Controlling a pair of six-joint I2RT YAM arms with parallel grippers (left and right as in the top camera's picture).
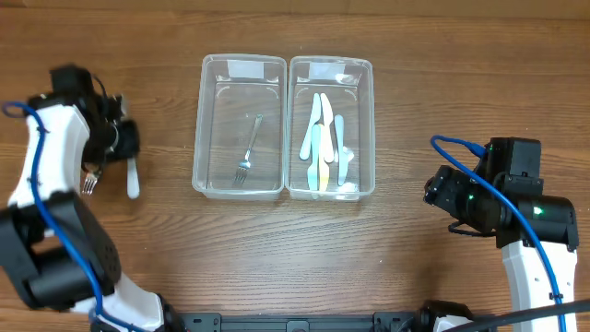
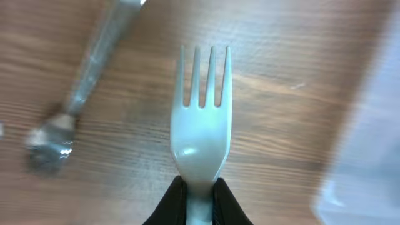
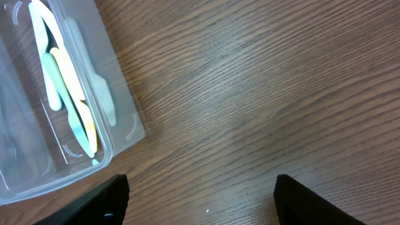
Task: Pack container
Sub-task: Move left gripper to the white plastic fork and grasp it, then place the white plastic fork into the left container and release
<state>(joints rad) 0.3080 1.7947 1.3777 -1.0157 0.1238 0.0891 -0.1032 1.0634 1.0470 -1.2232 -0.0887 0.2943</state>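
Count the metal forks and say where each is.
2. One metal fork lies inside the left container; the other metal fork lies on the table, beside the plastic fork in the left gripper. The right container's pile might hide more.

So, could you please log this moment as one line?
left hand: shut on plastic fork | right hand: open, empty | left container: metal fork inside

A plastic fork (image 2: 200, 134) sat between the fingers of my left gripper (image 2: 199, 190), its tines pointing ahead. Just left of that gripper, a metal fork (image 2: 80, 94) lay on the table (image 2: 281, 56). Off to its right stood two containers, side by side and touching. The left container (image 1: 221, 111), nearer that gripper, had a second metal fork (image 1: 246, 155) in it. The right container (image 1: 361, 111), ahead and left of my right gripper (image 3: 200, 200), held plastic cutlery (image 1: 323, 148).
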